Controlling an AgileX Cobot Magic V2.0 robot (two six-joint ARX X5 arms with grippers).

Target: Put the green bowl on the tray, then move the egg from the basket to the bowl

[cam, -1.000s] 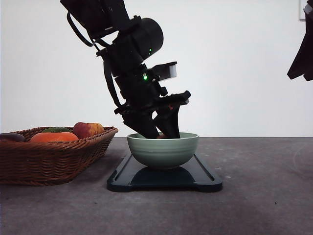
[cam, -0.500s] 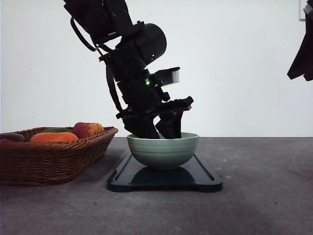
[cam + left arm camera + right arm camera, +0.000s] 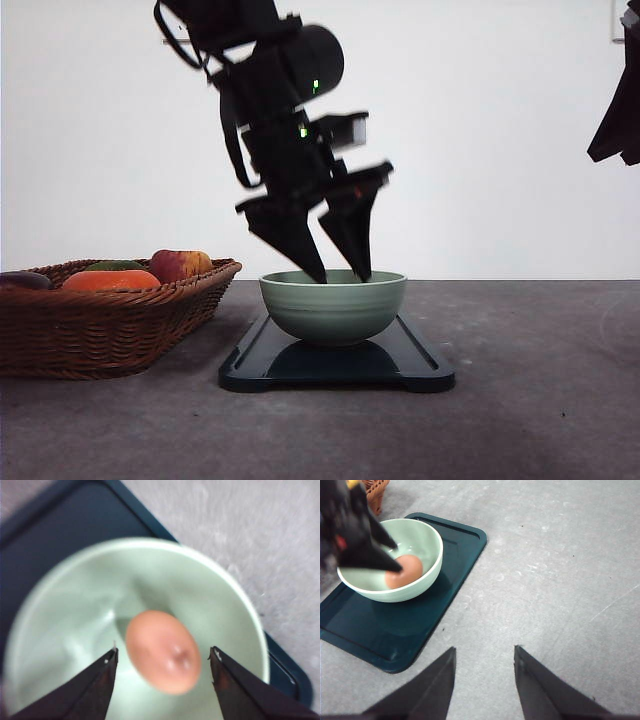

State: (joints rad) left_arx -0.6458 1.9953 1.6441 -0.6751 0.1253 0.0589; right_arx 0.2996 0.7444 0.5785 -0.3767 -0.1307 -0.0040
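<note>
Egg lying in the bowl, left gripper spread open above it.

The bowl is seated mid-tray, with bare rim left on both sides. The basket is seen at the frame's lower left, near the tray. Open table is seen beyond the right gripper, whose fingers are parted and empty.

Plain white wall behind; grey, speckled tabletop below and ahead of the jaws, evenly lit, softly shadowed.
</note>
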